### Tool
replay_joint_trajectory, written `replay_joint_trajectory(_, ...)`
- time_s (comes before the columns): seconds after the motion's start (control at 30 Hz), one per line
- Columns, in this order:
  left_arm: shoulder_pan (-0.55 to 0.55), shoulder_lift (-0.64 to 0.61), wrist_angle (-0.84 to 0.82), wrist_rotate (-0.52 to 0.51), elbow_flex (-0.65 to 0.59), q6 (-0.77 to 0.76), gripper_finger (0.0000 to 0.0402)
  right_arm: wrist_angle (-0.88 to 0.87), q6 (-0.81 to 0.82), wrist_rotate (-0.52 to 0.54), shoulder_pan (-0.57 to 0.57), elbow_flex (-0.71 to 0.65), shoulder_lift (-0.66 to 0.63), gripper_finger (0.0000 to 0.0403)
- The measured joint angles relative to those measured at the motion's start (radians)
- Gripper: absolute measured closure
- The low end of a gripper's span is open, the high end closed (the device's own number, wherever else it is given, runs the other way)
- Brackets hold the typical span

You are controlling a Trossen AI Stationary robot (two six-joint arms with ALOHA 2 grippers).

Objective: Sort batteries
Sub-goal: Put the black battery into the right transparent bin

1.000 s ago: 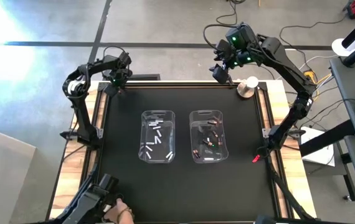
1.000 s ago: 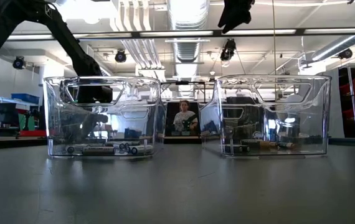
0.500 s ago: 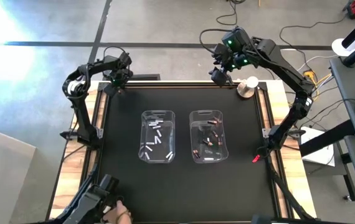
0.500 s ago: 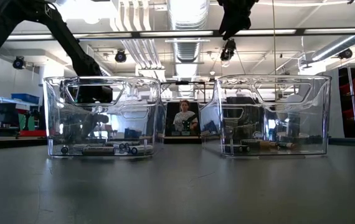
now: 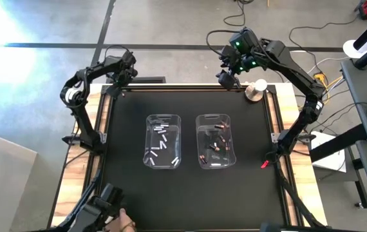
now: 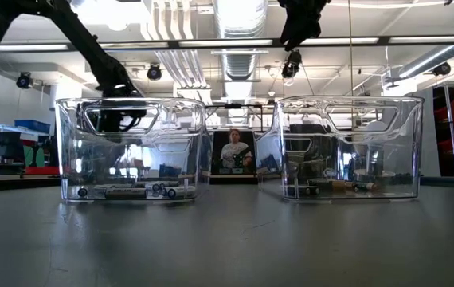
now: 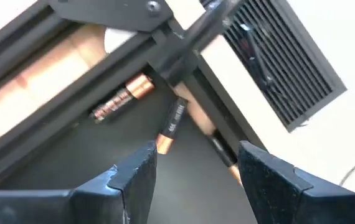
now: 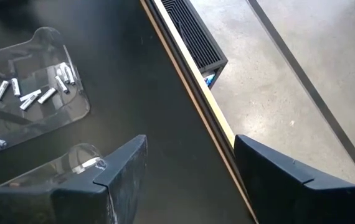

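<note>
Black desk (image 5: pixel 125 193) from above: the left hand (image 5: pixel 120 80) has shifted slightly at the far-left corner, while white batteries (image 5: pixel 163 143) and dark batteries (image 5: pixel 216 147) sit sorted in their bins. Left wrist view: its fingers (image 7: pixel 134 180) stand apart over three copper-ended strays (image 7: pixel 172 124), probably the next pick. Right wrist view: the right hand (image 8: pixel 187 171) hangs apart and empty at the far edge.

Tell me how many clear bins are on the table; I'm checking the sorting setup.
2: the left bin holding white batteries, the right bin holding dark batteries, side by side mid-table.

The black table (image 5: pixel 125 187) carries 2 clear bins (image 5: pixel 163 140) side by side.
</note>
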Motion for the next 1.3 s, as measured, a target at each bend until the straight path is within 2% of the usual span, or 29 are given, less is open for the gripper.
replay_joint_trajectory(0.4, -0.007, 0.062, 0.014, 0.065, -0.002, -0.008, 0.02, -0.007, 0.0, 0.0, 0.0, 0.0, 0.0, 0.0154)
replay_joint_trajectory(0.8, -0.007, 0.094, 0.025, 0.059, -0.002, 0.008, 0.02, -0.012, 0.001, 0.0, 0.0, 0.0, -0.001, 0.017)
replay_joint_trajectory(1.0, -0.009, 0.102, 0.026, 0.056, -0.002, 0.054, 0.0201, -0.012, 0.001, 0.0, 0.0, 0.0, -0.001, 0.0162)
replay_joint_trajectory(1.07, -0.009, 0.1, -0.002, 0.06, -0.001, 0.07, 0.02, -0.012, 0.001, 0.0, 0.0, 0.0, -0.001, 0.0158)
replay_joint_trajectory(1.17, -0.013, 0.095, -0.161, 0.062, -0.003, 0.069, 0.02, -0.012, 0.0, 0.0, 0.0, 0.0, -0.001, 0.0154)
replay_joint_trajectory(1.3, -0.034, 0.068, -0.135, 0.057, -0.005, 0.062, 0.02, -0.01, -0.008, 0.0, 0.0, 0.0, -0.001, 0.0152)
